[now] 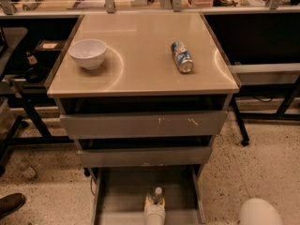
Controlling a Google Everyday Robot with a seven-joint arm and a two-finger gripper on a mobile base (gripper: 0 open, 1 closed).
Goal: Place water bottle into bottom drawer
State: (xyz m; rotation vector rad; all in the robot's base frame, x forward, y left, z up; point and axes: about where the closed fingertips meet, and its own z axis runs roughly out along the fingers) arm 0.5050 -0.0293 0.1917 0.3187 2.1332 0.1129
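Camera view takes in one beige-topped cabinet [140, 64] with three grey drawers. The two upper drawers [140, 124] are pulled slightly out, and the bottom drawer [119, 191] is pulled far out. Its grey floor is bare except at the front middle. On the top stand one empty white bowl [88, 53] at left and one blue-and-silver can [182, 56] lying on its side at right; its print cannot be read. One water bottle [157, 194] stands upright in the bottom drawer. The pale gripper [154, 204] is clasped around its lower body.
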